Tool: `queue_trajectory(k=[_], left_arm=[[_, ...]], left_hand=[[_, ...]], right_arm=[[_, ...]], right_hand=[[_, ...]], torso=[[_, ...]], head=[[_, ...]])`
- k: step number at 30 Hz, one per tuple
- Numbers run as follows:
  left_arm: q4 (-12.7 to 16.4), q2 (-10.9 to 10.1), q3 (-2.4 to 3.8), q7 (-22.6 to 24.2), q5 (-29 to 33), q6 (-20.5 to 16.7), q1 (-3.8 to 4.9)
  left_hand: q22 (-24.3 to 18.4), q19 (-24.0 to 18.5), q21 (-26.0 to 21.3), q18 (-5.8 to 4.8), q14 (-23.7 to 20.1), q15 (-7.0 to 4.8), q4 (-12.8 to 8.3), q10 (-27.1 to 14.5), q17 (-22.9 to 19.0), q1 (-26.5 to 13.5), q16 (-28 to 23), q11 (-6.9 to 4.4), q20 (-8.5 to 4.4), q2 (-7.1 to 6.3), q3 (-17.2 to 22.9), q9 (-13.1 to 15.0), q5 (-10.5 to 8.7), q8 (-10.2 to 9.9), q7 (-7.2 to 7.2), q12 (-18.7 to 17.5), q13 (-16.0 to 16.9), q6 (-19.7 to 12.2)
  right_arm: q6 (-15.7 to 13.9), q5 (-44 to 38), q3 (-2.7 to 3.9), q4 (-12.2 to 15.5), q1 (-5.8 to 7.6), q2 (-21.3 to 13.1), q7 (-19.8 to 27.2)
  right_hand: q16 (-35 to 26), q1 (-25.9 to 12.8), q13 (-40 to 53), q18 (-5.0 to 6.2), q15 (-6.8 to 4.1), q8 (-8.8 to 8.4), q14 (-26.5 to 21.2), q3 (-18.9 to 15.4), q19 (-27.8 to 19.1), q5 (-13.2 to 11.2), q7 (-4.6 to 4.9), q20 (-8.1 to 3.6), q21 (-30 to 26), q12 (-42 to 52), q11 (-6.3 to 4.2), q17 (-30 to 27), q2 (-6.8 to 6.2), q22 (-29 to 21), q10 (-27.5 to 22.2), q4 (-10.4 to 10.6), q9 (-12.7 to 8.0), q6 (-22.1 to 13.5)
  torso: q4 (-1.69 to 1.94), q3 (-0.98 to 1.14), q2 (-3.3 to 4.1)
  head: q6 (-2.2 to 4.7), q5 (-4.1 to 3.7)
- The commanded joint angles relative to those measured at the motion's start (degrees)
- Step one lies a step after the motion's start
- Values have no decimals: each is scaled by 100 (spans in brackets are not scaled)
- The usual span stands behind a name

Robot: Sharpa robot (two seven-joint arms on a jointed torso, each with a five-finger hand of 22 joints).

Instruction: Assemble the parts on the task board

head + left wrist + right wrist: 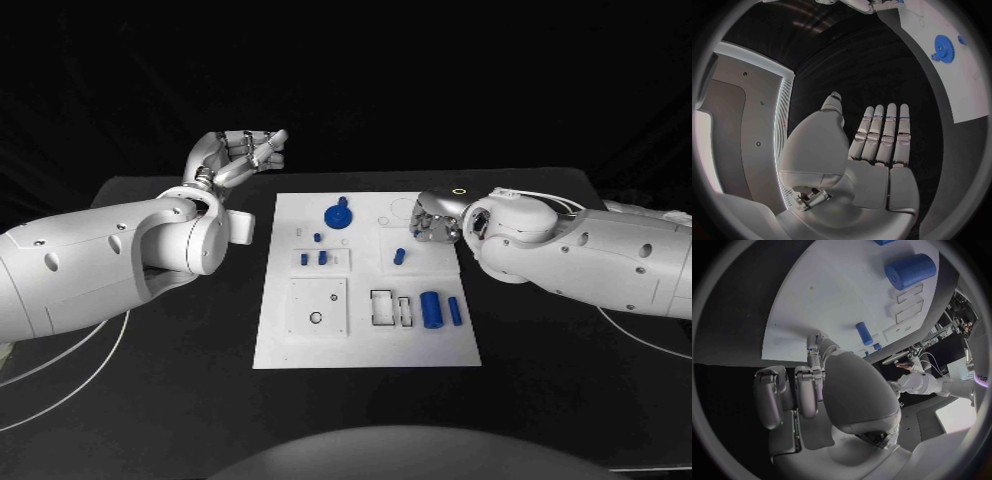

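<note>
Task board: the white task board [368,330] lies flat in the middle of the black desk [577,380], square to me, so both arms can reach it from their own sides.
Parts: I see a blue gear [338,215] seated near the far edge, small blue pegs [313,258] standing mid-board, a short blue peg [400,256] to their right, and a thick blue cylinder [430,309] with a thinner blue rod [454,311] lying at the near right beside open slots. Lying loose like that, I judge they wait to be fitted.
Left robot hand: my left robot hand [242,152] is raised off the far left corner of the board, clear of it; in the wrist view its fingers [886,132] lie straight, side by side, holding nothing. I read it as parked out of the way.
Right robot hand: my right robot hand [436,220] hangs over the board's far right part, fingers curled inward. Nothing shows between them in the wrist view.
Stage: early, I judge; no part is in hand.
</note>
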Motion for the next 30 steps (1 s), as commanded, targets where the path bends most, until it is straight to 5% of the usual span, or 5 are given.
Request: queue_trajectory(k=[1,12,30], left_arm=[[7,4,5,21,18,59,4],[18,-8,5,8,18,64,4],[1,1,5,-6,18,68,4]], left_hand=[[-4,32,-1,66,-30,-14,11,-40,-5,-2,30,6,5,53,33,9,-21,31,9,37,5,-33],[-14,36,-1,66,-32,-15,10,-40,-15,-1,37,5,4,63,35,10,-22,35,7,43,5,-30],[-14,36,-1,66,-32,-15,10,-40,-15,-1,37,5,4,63,35,10,-22,35,7,43,5,-30]], right_arm=[[-451,-23,-11,53,-18,-48,124],[-1001,41,-7,238,-6,-221,272],[-1231,73,2,570,77,-396,364]], right_hand=[[23,-8,-7,-39,-9,25,597,31,599,14,44,-16,26,-29,9,1509,-59,1506,51,13,51,130],[23,-50,-14,-39,11,-12,597,41,599,9,57,1,26,-92,28,1509,-80,1506,26,32,42,98],[23,-78,-16,-39,27,-62,597,59,599,-7,69,18,26,-139,45,1509,-104,1506,-29,49,28,49]], torso=[[-4,-1,0],[-4,-2,-3],[1,-1,-4]], head=[[-21,17],[-41,32],[-58,45]])
